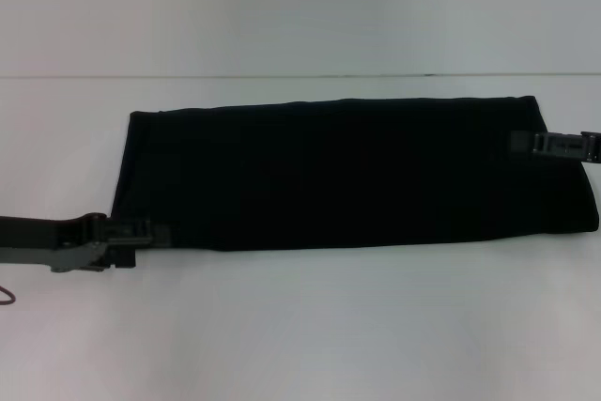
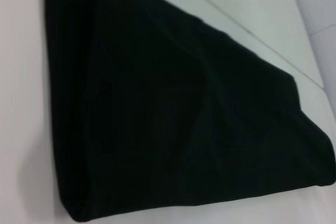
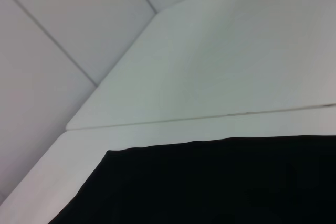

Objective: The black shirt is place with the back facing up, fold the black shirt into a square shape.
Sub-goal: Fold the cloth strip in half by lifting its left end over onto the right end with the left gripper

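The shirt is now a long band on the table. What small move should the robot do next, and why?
Probably fold one short end over toward the other. The black shirt lies as a long flat band, not yet square. The left gripper is at its near left corner and the right gripper is over its right end, so each is placed to take an end.

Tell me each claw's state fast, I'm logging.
Left claw: at black shirt near-left corner, cannot tell.
Right claw: over shirt's right end, cannot tell.
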Controlling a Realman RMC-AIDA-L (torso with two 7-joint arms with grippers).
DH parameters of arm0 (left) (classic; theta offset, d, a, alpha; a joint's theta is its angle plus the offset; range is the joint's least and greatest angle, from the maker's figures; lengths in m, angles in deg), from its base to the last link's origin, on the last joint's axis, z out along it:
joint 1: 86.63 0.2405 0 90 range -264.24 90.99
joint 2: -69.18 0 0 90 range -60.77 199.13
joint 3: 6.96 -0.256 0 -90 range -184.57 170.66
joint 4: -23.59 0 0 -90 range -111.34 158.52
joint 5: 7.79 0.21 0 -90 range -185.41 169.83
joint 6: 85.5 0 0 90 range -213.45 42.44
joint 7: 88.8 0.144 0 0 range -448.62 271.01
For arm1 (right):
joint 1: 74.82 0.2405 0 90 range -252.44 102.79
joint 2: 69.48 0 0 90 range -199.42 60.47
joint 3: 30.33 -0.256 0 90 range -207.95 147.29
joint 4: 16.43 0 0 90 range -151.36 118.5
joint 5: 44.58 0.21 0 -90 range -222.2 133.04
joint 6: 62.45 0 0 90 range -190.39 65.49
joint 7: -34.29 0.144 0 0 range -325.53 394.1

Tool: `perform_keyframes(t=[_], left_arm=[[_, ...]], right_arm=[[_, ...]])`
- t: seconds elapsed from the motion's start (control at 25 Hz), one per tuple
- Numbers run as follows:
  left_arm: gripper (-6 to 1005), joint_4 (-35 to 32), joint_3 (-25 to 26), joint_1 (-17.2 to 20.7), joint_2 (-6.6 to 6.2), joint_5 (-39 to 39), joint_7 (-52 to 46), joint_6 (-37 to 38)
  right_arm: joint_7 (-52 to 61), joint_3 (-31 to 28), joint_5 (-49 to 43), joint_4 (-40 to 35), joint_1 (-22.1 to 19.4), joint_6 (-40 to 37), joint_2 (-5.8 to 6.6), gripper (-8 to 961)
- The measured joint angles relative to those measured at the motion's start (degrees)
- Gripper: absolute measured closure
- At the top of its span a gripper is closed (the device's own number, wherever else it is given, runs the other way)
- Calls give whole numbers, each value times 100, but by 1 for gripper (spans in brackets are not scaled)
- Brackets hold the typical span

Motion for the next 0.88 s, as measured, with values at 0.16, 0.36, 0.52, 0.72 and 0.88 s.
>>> perform_keyframes(t=[0.16,0.36,0.52,0.72,0.88], left_arm=[[129,107,-96,-29,-4,21,-196,-181],[115,256,-132,-44,-5,27,-361,-379],[116,379,-131,-58,-5,28,-460,-606],[117,454,-144,-89,-20,63,-616,-708],[117,530,-146,-100,-22,125,-751,-796]], right_arm=[[-413,75,1,-52,66,-373,1,31],[-827,315,-15,-78,213,-745,44,34],[-920,508,-10,-121,296,-766,48,34],[-948,518,7,-168,354,-722,36,34],[-955,486,10,-197,357,-671,29,35]])
